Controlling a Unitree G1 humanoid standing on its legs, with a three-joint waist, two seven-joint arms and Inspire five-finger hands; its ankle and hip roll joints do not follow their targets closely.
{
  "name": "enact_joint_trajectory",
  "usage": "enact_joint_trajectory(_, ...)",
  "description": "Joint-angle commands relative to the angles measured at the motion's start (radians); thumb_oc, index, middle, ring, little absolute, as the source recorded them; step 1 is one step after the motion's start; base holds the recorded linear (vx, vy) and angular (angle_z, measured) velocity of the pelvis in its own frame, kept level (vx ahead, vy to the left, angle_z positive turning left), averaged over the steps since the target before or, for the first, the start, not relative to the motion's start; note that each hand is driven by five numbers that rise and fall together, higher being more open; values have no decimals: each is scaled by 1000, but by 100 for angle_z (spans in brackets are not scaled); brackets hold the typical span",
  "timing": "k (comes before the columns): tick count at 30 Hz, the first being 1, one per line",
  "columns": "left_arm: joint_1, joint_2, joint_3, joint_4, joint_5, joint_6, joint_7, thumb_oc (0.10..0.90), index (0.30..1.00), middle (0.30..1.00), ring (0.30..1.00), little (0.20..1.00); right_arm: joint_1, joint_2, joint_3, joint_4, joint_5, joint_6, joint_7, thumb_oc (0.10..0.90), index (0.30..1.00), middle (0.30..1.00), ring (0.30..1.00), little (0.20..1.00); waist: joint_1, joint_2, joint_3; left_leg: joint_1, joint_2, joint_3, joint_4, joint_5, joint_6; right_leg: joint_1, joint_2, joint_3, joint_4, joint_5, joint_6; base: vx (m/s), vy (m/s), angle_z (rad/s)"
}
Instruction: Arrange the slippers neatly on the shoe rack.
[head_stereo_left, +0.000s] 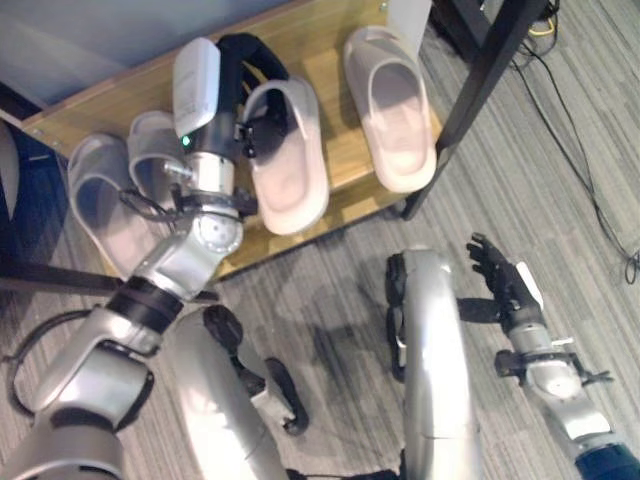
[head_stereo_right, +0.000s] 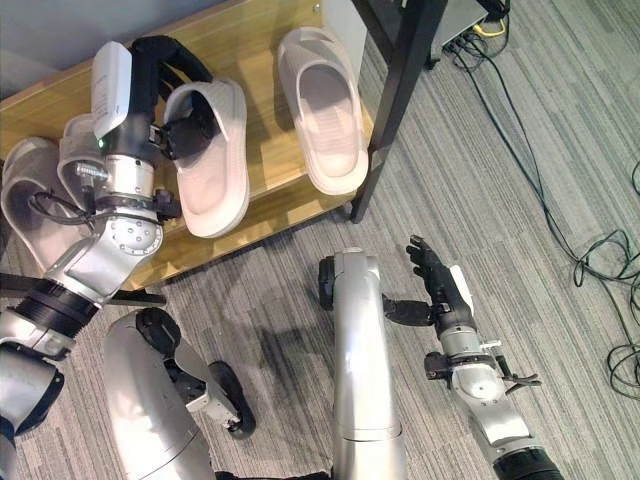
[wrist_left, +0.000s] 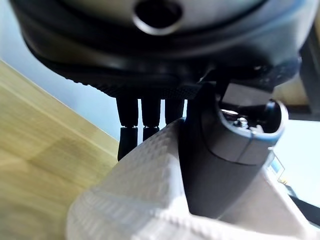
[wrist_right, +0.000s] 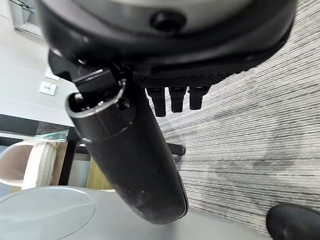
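Left wrist view: left hand (wrist_left: 220, 165) fingers (wrist_left: 150, 117) pinch slipper (wrist_left: 145, 200) strap; no legible print.

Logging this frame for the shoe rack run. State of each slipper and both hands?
Held slipper: just above the shelf, heel over the front edge, strap gripped.
Right-end slipper: flat on the shelf, free, heel overhanging.
Left pair of slippers: side by side at the left end, partly behind the left arm.
Left hand: shut on the held slipper.
Right hand: open, idle over the carpet.
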Motion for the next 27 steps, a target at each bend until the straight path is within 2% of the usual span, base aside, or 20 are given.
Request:
enact_joint_trajectory(1, -244, 17, 0, 28, 9, -37, 43, 400, 300, 300, 300, 300, -41, -79, -53, -137, 16, -92, 1, 800, 900, 900, 900, 900, 3, -17, -32, -35, -19, -50, -90, 84, 18, 134, -71, 93, 29, -192, 7, 15, 47, -1)
enact_joint_trajectory(5, -312, 14, -59, 121, 43, -18, 20, 400, 300, 300, 300, 300, -49, -93, -36, -150, 27, -99, 22, 800, 900, 900, 900, 900, -10, -18, -32, -35, -22, -43, -77, 80, 19, 134, -68, 109, 42, -194, 13, 5, 24, -2)
enact_joint_trajectory(13, -384, -16, -104, 232, 32, -9, -7, 406, 309, 309, 309, 309, -50, -104, -19, -145, 28, -99, 35, 800, 900, 900, 900, 900, -23, -37, -32, -35, -37, -34, -63, 74, 13, 134, -75, 128, 55, -195, 19, 0, 0, 0)
enact_joint_trajectory(14, -398, -30, -102, 252, 21, -9, -7, 800, 900, 900, 900, 900, -50, -105, -15, -142, 32, -100, 36, 800, 900, 900, 900, 900, -27, -44, -32, -35, -40, -31, -60, 72, 11, 134, -73, 136, 60, -193, 18, 0, 0, 0)
enact_joint_trajectory(19, -419, -63, -94, 257, -4, -13, -7, 800, 900, 900, 900, 900, -50, -105, -9, -132, 34, -100, 34, 800, 900, 900, 900, 900, -29, -48, -32, -35, -48, -27, -48, 69, 7, 134, -73, 146, 71, -195, 17, 0, 0, 0)
enact_joint_trajectory(27, -341, -83, -51, 156, 3, -18, -9, 800, 900, 900, 900, 900, -49, -104, -14, -129, 33, -96, 29, 800, 900, 900, 900, 900, -17, -45, -32, -35, -59, -22, -37, 67, -1, 134, -77, 149, 89, -197, 14, 0, 0, 0)
